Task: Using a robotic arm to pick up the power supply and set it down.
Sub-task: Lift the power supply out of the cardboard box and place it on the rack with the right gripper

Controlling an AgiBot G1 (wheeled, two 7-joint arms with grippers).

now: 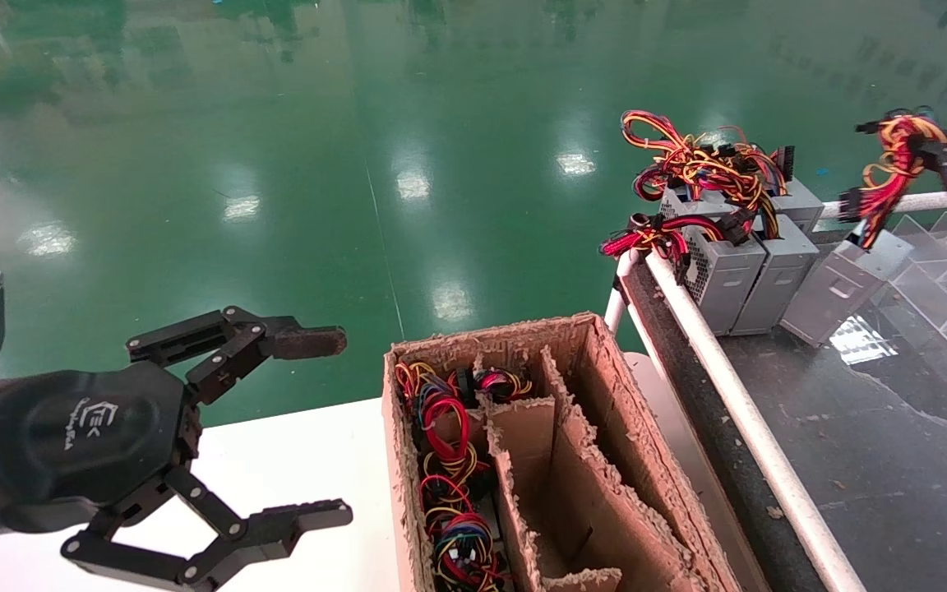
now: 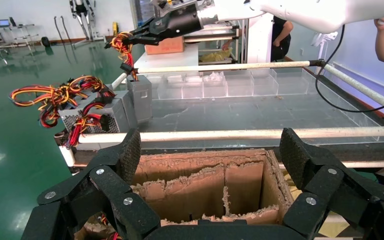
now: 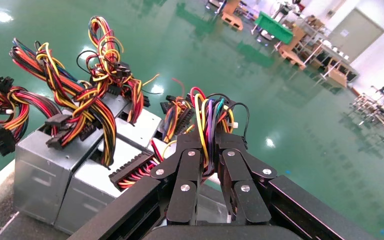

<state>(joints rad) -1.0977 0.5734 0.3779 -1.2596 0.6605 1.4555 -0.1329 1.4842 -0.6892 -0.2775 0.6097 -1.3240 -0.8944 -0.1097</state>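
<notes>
Power supply [image 1: 847, 284] hangs below right end effector [image 1: 930, 152] (wires clamped).

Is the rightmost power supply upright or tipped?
Tipped: the power supply leans, hanging by its wires, which the right gripper pinches. Left gripper idles open.

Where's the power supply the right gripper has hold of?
Head view, far right: the power supply hangs tilted by its wires from the right gripper, beside the other supplies on the dark table.
</notes>
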